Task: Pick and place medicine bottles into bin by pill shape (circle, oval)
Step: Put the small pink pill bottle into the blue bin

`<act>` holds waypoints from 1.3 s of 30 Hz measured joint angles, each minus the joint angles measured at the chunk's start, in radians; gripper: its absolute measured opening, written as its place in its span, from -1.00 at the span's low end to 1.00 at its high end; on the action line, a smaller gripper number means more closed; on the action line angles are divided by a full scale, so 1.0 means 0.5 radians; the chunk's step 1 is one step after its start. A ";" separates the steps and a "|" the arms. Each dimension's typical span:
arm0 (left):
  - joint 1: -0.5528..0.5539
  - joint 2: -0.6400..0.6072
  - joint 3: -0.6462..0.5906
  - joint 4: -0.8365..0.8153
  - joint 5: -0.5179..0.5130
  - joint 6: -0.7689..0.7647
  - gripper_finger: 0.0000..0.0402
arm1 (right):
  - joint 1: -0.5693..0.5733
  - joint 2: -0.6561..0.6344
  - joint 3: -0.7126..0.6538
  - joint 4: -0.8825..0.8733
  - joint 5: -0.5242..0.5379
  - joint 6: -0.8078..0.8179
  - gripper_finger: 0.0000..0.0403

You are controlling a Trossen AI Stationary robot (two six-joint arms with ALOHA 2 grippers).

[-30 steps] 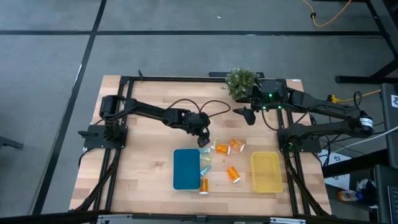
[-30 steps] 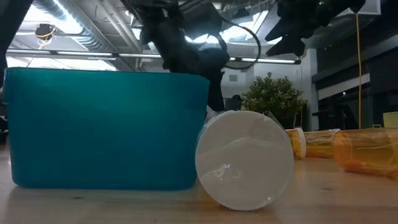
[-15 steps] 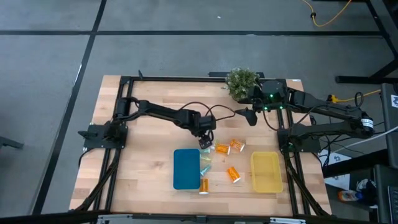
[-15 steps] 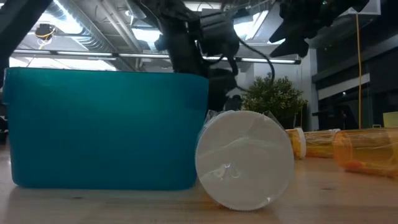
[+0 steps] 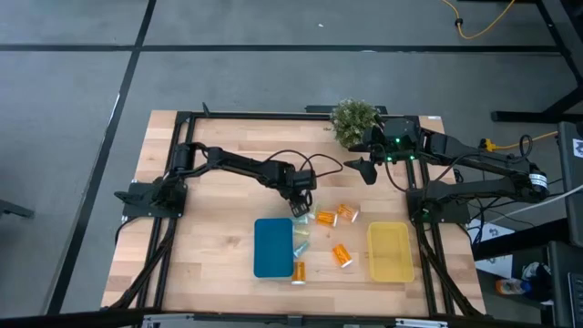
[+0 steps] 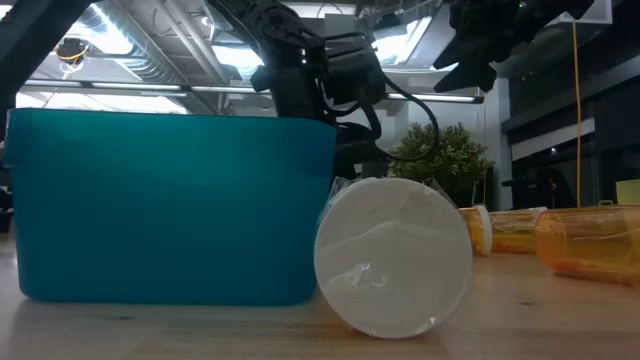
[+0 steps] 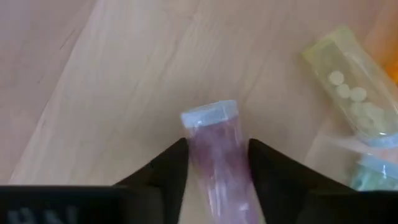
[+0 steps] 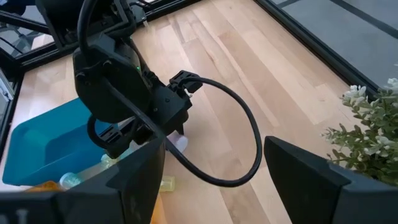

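- Left tool (image 7: 217,149) clenching around a purple bottle (image 7: 216,155), one dark finger pressing on each side; bottle lying flat on the wooden surface (image 7: 112,81), not yet lifted.
- Sitting in the high view just beyond the far end of the blue bin (image 5: 273,246), at the edge of the loose cluster of bottles.
- Having reached farther across than a second ago, with the elbow swinging in and the wrist settling lower behind the bin; meaning, by my reading, approach over and lifting coming next.
- Lying just beside the grasp: a pale green bottle (image 7: 354,87) showing round pills, close enough to risk being nudged.
- Still resting untouched: the orange bottles (image 5: 342,255) between the bins, and the yellow bin (image 5: 390,252) beyond them.
- Pill shape inside the purple bottle staying unreadable, so leaving the target bin undecided.
- Right tool (image 8: 214,146) hanging released, fingers wide, waiting unmoved near the plant (image 5: 353,118).
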 joint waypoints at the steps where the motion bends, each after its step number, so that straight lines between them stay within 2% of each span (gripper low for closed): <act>1: 0.005 -0.003 -0.001 -0.001 0.002 0.000 -0.36 | 0.000 0.000 0.000 0.000 0.000 -0.005 0.37; 5: 0.037 -0.099 -0.005 -0.060 0.032 0.000 -0.64 | 0.000 -0.002 0.000 0.001 0.000 -0.005 0.37; 9: 0.060 -0.282 -0.004 -0.229 0.002 -0.003 -0.75 | -0.001 -0.012 0.000 0.002 0.001 -0.005 0.37; 14: -0.024 -0.550 -0.004 -0.422 -0.021 -0.086 -0.75 | -0.001 -0.019 0.000 0.005 0.006 -0.010 0.37; 21: -0.363 -0.787 -0.003 -0.501 -0.012 -0.008 -0.75 | -0.003 -0.019 0.000 -0.003 0.007 -0.056 0.37; 28: -0.613 -0.800 -0.004 -0.341 -0.045 0.002 -0.65 | -0.003 -0.018 0.000 0.009 0.006 -0.056 0.37; 32: -0.680 -0.800 -0.004 -0.339 -0.045 0.002 -0.57 | -0.003 -0.018 0.000 0.007 0.005 -0.056 0.37; 39: -0.736 -0.800 -0.004 -0.340 -0.124 -0.082 -0.54 | -0.003 -0.018 0.000 0.005 0.003 -0.055 0.37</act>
